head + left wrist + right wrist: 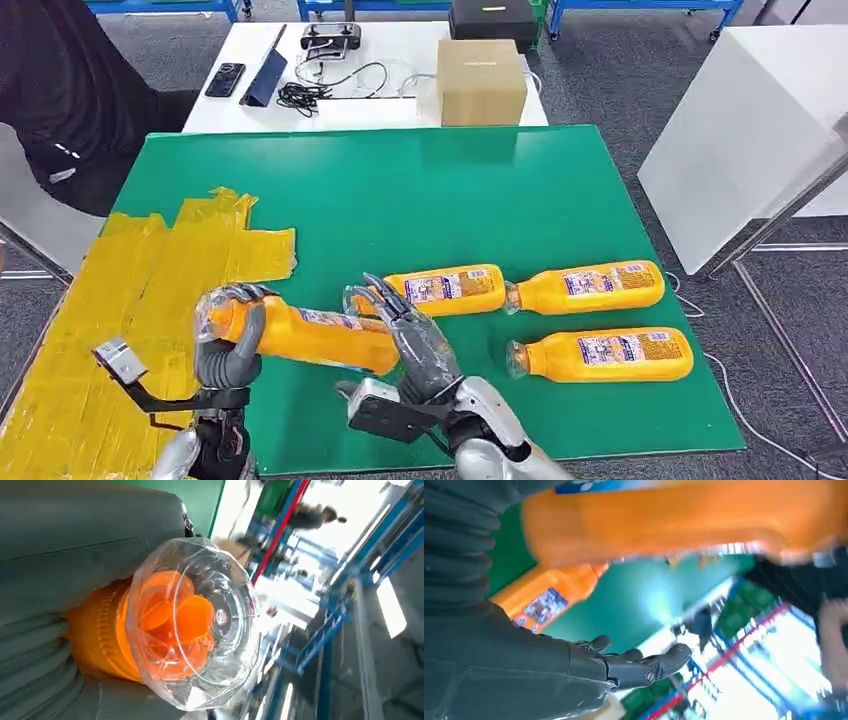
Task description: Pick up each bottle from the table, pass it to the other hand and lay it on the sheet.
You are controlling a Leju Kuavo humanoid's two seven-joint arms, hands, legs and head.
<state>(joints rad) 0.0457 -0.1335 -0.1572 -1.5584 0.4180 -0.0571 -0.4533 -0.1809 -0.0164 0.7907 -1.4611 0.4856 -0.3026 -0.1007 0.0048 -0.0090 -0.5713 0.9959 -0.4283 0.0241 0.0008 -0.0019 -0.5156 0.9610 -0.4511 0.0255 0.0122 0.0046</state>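
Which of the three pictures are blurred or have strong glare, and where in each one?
Head view: sharp and evenly lit, only soft sheen on the yellow sheet. Left wrist view: the held bottle is sharp with highlights on its clear cap; the background is blurred and overexposed. Right wrist view: the bottle is smeared by blur, the right hand is sharper, and the bright background is washed out.

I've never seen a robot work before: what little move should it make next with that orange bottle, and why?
Probably carry the bottle leftward to the yellow sheet: the left hand grips its capped end, and the right hand has its fingers spread beside it, so the pass looks finished.
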